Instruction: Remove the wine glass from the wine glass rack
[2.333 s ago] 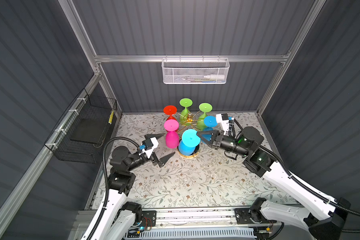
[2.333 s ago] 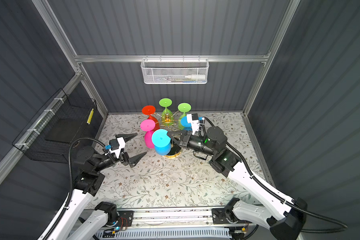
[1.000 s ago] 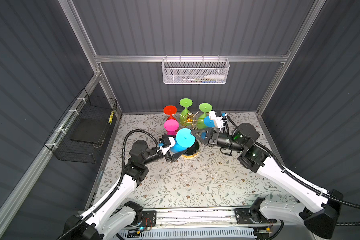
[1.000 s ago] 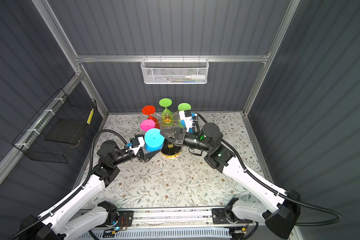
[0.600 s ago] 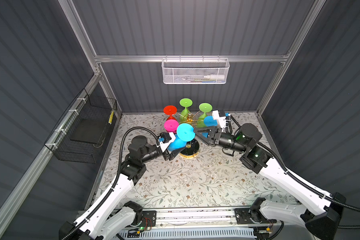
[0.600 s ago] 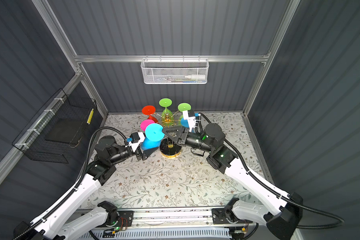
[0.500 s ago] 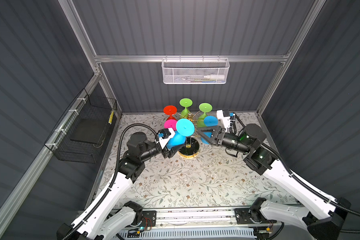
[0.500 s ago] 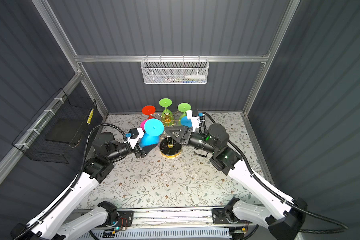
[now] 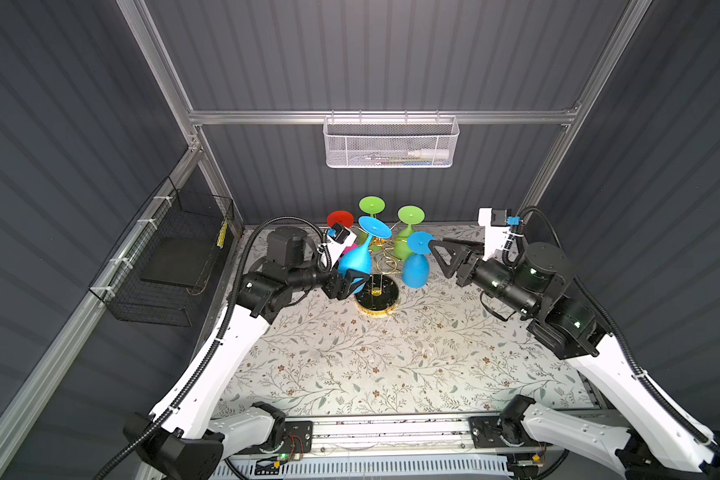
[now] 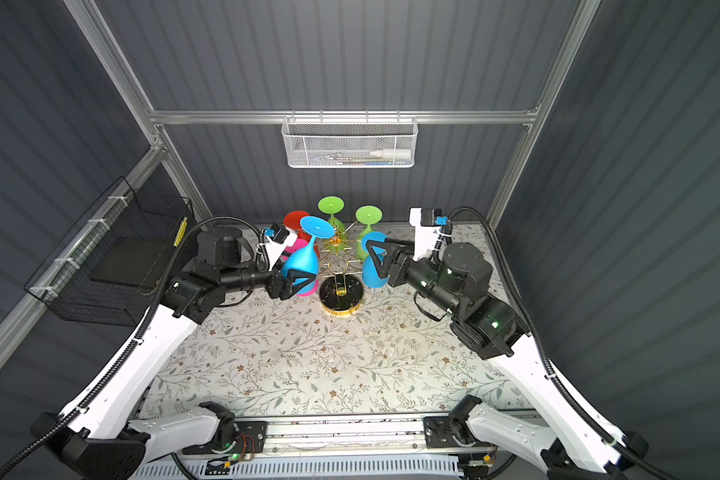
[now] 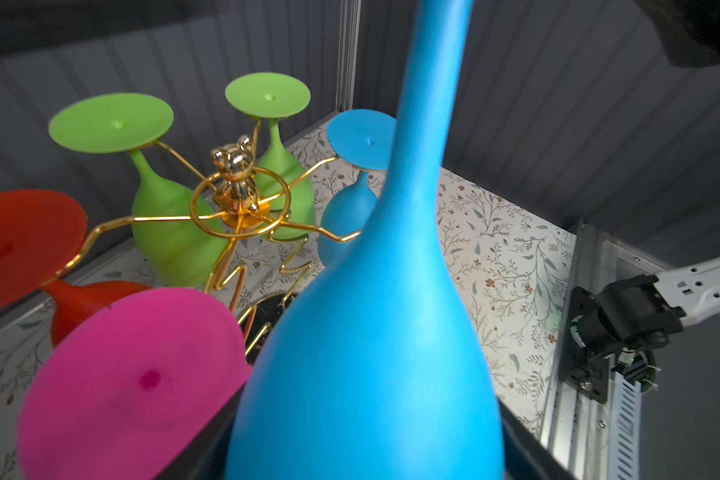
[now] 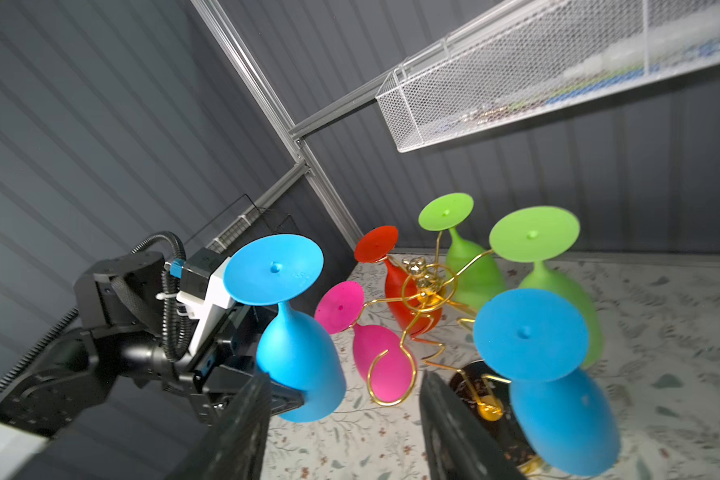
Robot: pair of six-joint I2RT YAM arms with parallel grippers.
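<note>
Your left gripper (image 9: 352, 281) holds the glass (image 9: 355, 259) by its bowl, foot tilted free of the rack (image 9: 385, 254); right gripper (image 9: 440, 258) hangs wide, empty.

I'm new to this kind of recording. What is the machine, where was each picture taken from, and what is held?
The machine is a left arm and a right arm, both white, reaching over a flower-patterned table. Two pictures look down on the whole scene; the other two come from a camera on each arm's wrist. On the table stands a gold wine glass rack with five coloured glasses hanging upside down. The left hand grips a sixth, the blue wine glass, by its bowl, clear of the rack's arms. The right hand is open and empty, beside the hanging blue glass. A white mesh basket hangs on the back wall.
</note>
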